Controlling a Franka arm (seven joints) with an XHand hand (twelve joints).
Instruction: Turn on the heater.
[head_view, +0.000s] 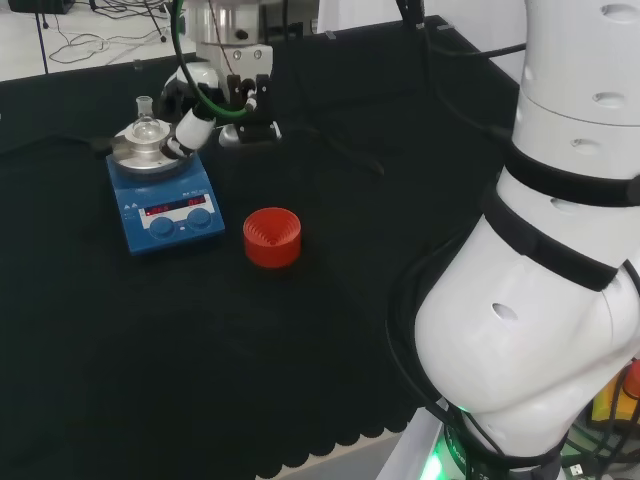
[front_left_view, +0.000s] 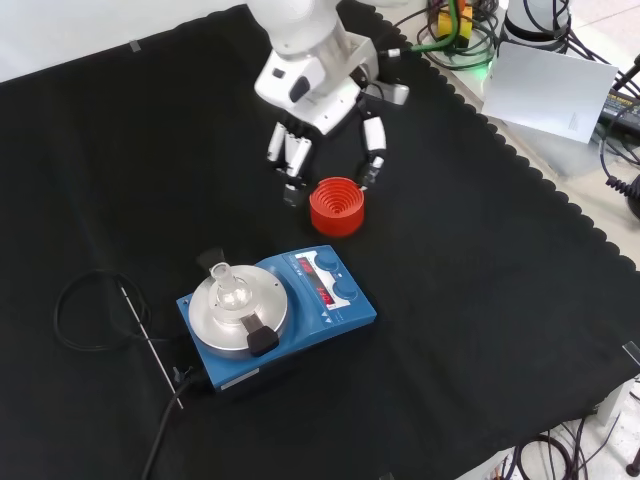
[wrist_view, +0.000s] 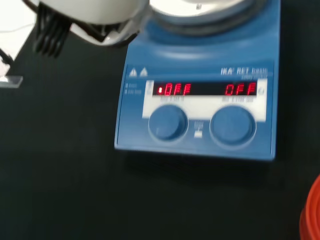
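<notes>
Heater (front_left_view: 285, 305) stands on surface (front_left_view: 480, 330), small glass flask (front_left_view: 226, 285) on its plate. Red ribbed stand (front_left_view: 336, 205) just beside heater, on side of its knobs. Robot hand (front_left_view: 320, 130) hangs high near heater, fingers relaxed and apart, holding nothing, touching no knob (wrist_view: 168, 123). Judgement: task not started; hand must reach knob and turn or press it.

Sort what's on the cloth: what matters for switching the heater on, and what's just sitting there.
For the job:
heater
its two knobs
the hand

Lying about:
red ribbed stand
glass flask on the plate
black cable
</notes>
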